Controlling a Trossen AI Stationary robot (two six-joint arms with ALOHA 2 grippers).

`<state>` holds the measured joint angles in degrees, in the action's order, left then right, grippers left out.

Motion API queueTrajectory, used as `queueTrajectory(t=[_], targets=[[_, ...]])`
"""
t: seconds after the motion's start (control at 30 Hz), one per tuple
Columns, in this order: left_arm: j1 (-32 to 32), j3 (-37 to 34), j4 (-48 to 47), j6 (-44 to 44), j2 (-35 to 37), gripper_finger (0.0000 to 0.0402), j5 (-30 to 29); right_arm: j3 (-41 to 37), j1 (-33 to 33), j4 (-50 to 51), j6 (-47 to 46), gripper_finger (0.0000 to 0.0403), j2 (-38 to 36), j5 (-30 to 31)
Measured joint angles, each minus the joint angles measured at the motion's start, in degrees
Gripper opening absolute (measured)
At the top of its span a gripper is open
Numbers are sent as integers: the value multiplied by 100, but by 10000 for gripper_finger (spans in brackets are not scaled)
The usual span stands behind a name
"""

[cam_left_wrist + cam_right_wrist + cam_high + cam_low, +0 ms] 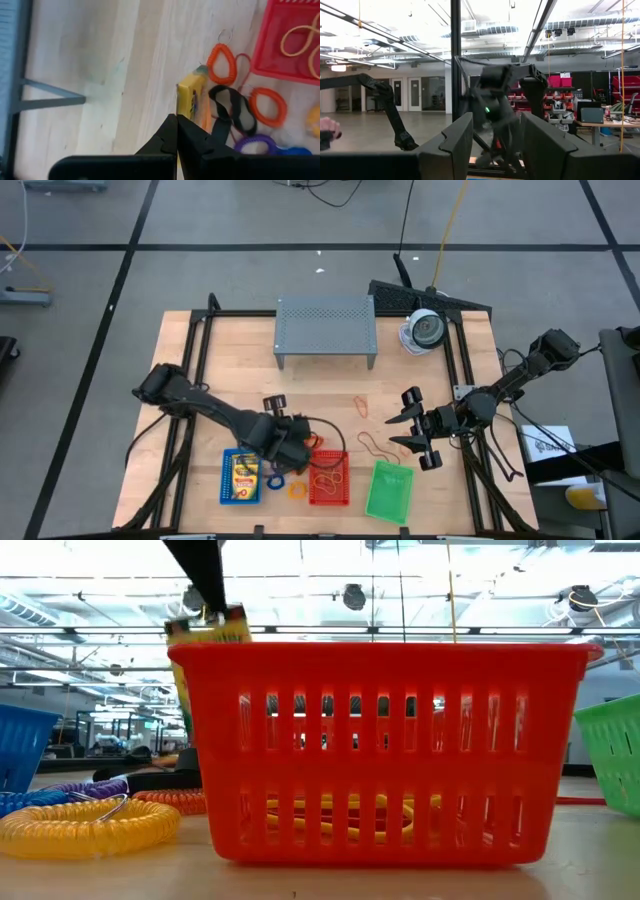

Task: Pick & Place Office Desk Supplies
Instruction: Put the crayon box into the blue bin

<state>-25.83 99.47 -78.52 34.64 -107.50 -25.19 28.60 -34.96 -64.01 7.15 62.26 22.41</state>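
My left gripper [290,450] hangs over the table between the blue tray [240,477] and the red tray [328,477], shut on a yellow-and-green crayon box [190,95]. The blue tray holds more crayon boxes. Yellowish rubber bands [328,475] lie in the red tray. Orange rings [220,62], a purple ring [255,145] and a dark piece [232,107] lie on the wood below the box. The green tray [388,490] stands right of the red one. My right gripper [405,432] waits open at the right, tipped upward, with nothing in it. My left gripper pinches the crayon box by its upper end [186,116] between its two fingers. The fingers come from above, pointing steeply down. The box hangs below the fingertips [205,600], its long side down. In the low view the red tray [380,750] hides its lower end.
A grey perforated shelf [325,328] stands at the table's far middle, with a round white-and-grey device [425,330] to its right. Two reddish rubber bands [362,405] lie on bare wood between shelf and trays. A yellow ring [80,825] lies near the front edge.
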Motion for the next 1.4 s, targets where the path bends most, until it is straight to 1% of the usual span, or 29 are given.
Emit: queueTrajectory(t=[0.2,0.37,0.5,0.77,1.0,1.1,1.2,1.4], targets=[[-390,926,-1104,585,4,2,-150,0,0,0,1,155,0,0],[-780,1457,-1146,850,52,2,-100,0,0,2,1,155,1,0],[-1068,1702,-1158,1134,87,3,388,0,0,2,-2,155,0,0],[-1569,1716,-1155,1927,149,2,1383,0,0,2,-2,155,0,2],[-1842,1666,-1140,2281,149,2,1473,0,0,0,-41,155,0,2],[-1857,1467,-1147,2344,151,1,1507,0,0,-2,-43,155,0,2],[-1858,1169,-1147,2411,149,1,1695,0,0,-24,-43,155,0,2],[-1857,384,-1142,2439,182,1,1915,0,0,-24,-45,155,1,2]])
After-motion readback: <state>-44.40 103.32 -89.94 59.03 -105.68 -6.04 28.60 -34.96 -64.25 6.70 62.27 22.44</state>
